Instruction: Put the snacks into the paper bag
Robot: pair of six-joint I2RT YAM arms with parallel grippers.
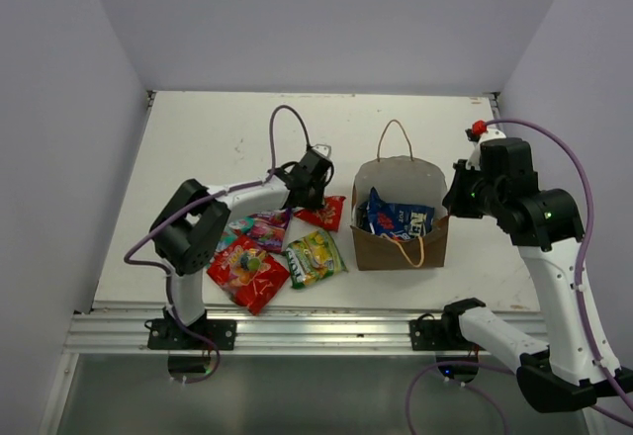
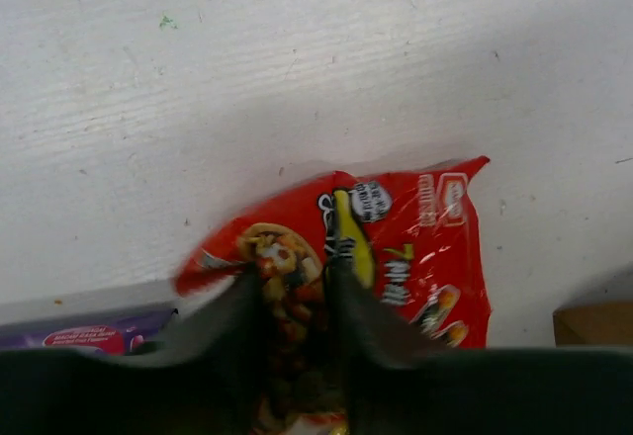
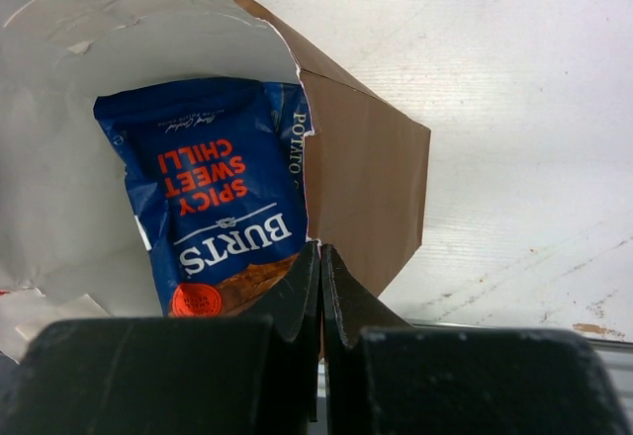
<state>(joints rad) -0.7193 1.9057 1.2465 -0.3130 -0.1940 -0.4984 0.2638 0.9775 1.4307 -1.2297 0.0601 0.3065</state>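
Note:
The brown paper bag (image 1: pixel 401 242) stands open at mid-table with a dark blue chip packet (image 1: pixel 396 219) inside; the packet also shows in the right wrist view (image 3: pixel 223 188). My right gripper (image 1: pixel 457 198) is shut on the bag's right wall edge (image 3: pixel 361 188), fingertips together (image 3: pixel 318 249). My left gripper (image 1: pixel 315 193) is down on a red snack packet (image 1: pixel 323 214) just left of the bag. In the left wrist view its fingertips (image 2: pixel 294 275) are closed in on that packet (image 2: pixel 415 247), which fills the narrow gap between them.
Loose packets lie left of the bag: a yellow-green one (image 1: pixel 315 257), a large red candy bag (image 1: pixel 247 272), a pink-purple one (image 1: pixel 262 227) and a teal one (image 1: pixel 226 242). The bag's back loop handle sticks up; the front one hangs down. White walls enclose the table on three sides.

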